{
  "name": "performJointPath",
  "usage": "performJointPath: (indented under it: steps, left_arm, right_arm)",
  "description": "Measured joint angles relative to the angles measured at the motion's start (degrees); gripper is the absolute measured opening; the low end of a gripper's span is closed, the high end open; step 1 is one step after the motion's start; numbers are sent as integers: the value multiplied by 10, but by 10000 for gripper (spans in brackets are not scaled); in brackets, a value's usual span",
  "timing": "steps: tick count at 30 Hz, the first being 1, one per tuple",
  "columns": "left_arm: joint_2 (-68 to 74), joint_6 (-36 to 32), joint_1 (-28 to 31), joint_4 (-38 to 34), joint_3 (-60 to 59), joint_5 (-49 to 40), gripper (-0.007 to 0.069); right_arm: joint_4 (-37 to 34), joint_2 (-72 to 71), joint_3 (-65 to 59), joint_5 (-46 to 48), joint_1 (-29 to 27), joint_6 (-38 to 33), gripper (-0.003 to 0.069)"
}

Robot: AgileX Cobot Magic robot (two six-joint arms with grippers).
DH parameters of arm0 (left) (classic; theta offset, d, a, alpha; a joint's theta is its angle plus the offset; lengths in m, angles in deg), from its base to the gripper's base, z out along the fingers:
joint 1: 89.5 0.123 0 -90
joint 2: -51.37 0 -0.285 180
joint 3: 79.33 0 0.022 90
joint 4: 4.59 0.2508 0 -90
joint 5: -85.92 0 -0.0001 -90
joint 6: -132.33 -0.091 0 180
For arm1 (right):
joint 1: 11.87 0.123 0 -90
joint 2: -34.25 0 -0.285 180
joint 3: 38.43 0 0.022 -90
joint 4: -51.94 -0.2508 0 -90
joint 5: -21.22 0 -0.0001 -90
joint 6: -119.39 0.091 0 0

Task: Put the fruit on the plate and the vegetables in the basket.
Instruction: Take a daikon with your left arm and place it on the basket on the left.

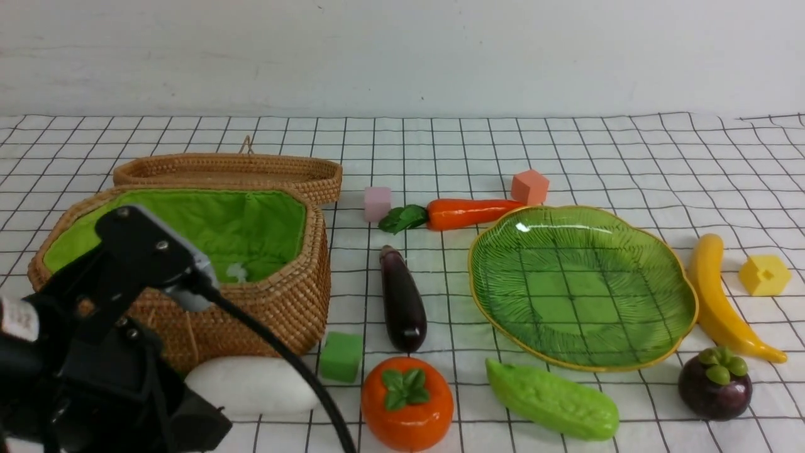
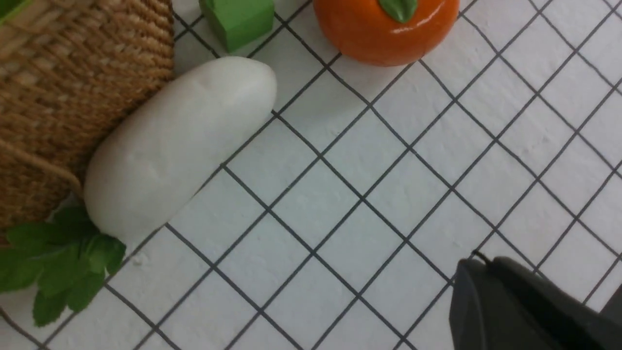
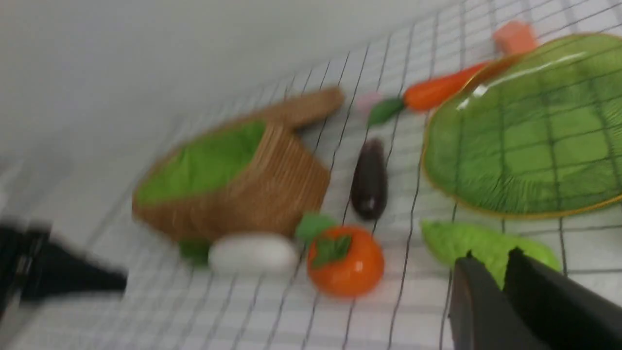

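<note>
**Seven pieces unsorted, nothing in hand**

With left gripper (image 2: 481, 265): closed, empty. Relative to plate (image 1: 582, 302): well left, basket (image 1: 283, 314); left and nearer, radish (image 1: 251, 385), probably smooth, stiff; grip across middle, avoiding leaves. Left, eggplant (image 1: 404, 302), likely slick; take at waist. Left and nearer, persimmon (image 1: 409, 415), likely to roll; span widest part. Beyond, carrot (image 1: 471, 214); pinch thick end. Just nearer, gourd (image 1: 553, 399); grip midway. Just right, banana (image 1: 720, 302); clasp mid-curve. Right and nearer, mangosteen (image 1: 715, 390); hold below cap. With right gripper (image 3: 491, 257): slightly parted, empty.
</note>
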Motion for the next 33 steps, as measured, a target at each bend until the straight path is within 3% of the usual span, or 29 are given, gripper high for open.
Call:
performJointPath:
  steps: [3, 4, 8, 13, 17, 18, 20, 21, 22, 26, 29, 33]
  left_arm:
    - [34, -18, 0, 0, 15, -8, -13]
    - [59, -31, -6, 6, 24, -10, -13]
    - [79, -43, -42, 43, 30, -5, -13]
    - [91, -85, -68, 110, 31, 23, -5]
    - [118, -118, -69, 138, 31, 62, 117]
    - [136, -137, -69, 138, 31, 90, 209]
    - [151, -161, -69, 139, 31, 110, 301]
    - [154, -164, -69, 139, 31, 112, 301]
    - [174, -198, -69, 139, 31, 134, 400]
    - [216, -285, -69, 148, 31, 160, 559]
    - [245, -323, -69, 164, 31, 175, 604]
    - [274, -337, -69, 202, 31, 203, 605]
  right_arm:
    - [0, 56, 76, 109, 22, -62, 87]
    - [0, 98, 129, 185, 33, -104, 85]
    - [-3, 130, 194, 239, 38, -171, 85]
    - [-3, 130, 211, 248, 38, -203, 85]
    - [-3, 130, 211, 248, 38, -211, 88]
    - [-3, 130, 211, 248, 38, -211, 88]
    - [-3, 130, 211, 248, 39, -211, 88]
    - [-3, 130, 211, 248, 39, -211, 88]
    - [-3, 130, 211, 248, 41, -211, 88]
    - [-3, 130, 211, 248, 42, -211, 92]
    - [-3, 130, 211, 248, 43, -212, 95]
    - [-3, 130, 211, 248, 43, -212, 97]
